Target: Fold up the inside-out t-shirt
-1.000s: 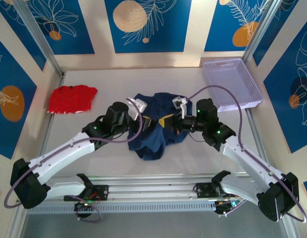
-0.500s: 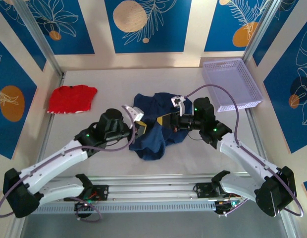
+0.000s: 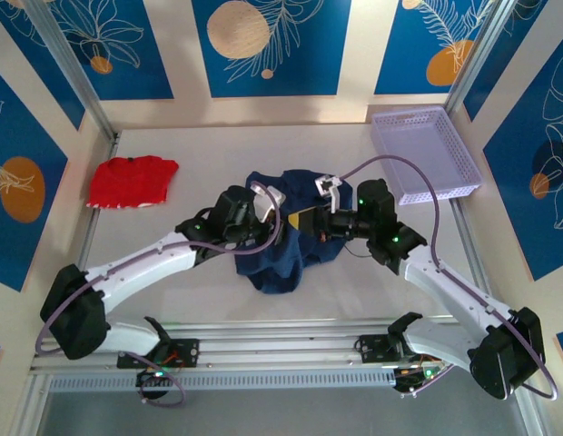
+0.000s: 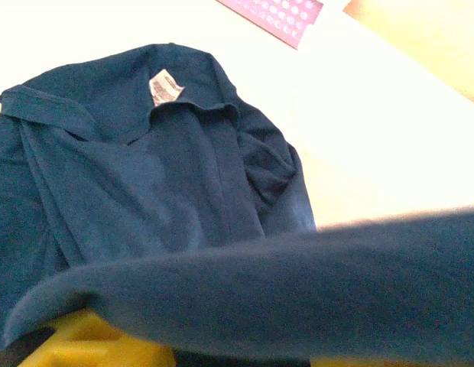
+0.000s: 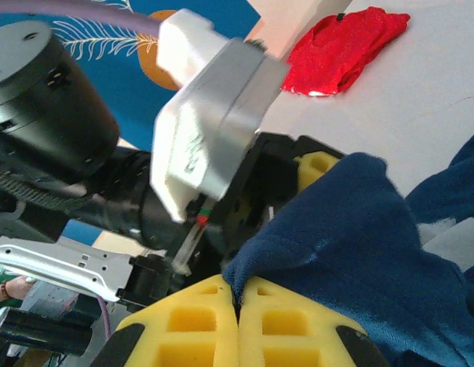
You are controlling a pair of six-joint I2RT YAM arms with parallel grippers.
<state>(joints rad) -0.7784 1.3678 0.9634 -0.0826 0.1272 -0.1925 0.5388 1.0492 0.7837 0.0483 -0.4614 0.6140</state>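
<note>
Left of the basket (image 3: 425, 154), the t-shirt (image 3: 280, 250) lies in a crumpled heap, inside out, its white neck label (image 4: 166, 86) facing up. The right gripper (image 3: 306, 221), on the basket side of the heap, has its yellow pads (image 5: 199, 321) pressed together on a raised fold of the cloth. The left gripper (image 3: 283, 221) faces it from the side away from the basket. A fold drapes across its fingers, and they are partly open. A red garment (image 3: 132, 180) lies well apart, farther still from the basket.
</note>
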